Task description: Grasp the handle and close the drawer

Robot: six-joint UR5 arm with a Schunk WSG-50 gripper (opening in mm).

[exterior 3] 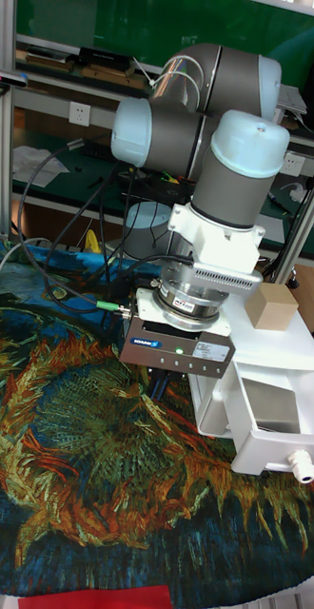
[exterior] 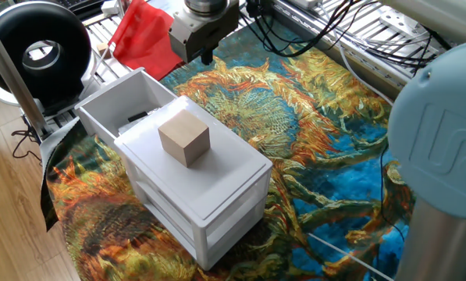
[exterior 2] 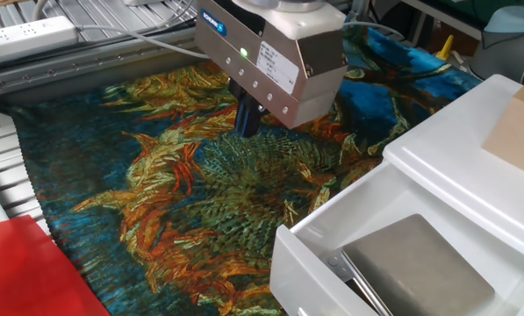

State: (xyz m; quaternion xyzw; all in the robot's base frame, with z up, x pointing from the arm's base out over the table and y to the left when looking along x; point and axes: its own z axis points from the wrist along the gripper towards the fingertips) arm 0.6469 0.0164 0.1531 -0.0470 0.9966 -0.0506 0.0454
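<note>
The drawer (exterior: 114, 104) is the top one of the white cabinet (exterior: 217, 195) and stands pulled out, with a flat grey object (exterior 2: 415, 263) inside. Its small white handle (exterior 3: 300, 464) sticks out of the front wall in the tall fixed view. My gripper (exterior: 205, 56) hangs over the patterned cloth beside the open drawer, apart from it. Its dark fingers (exterior 2: 247, 118) are pressed together with nothing between them. In the tall fixed view the gripper (exterior 3: 162, 385) is left of the drawer (exterior 3: 266, 419), well back from the handle.
A tan wooden cube (exterior: 184, 136) sits on the cabinet top. A red cloth (exterior: 143, 35) and a black round device (exterior: 37, 51) lie beyond the drawer. Cables and a metal rack (exterior: 373, 31) run along the far edge. Patterned cloth (exterior: 311, 133) covers the table.
</note>
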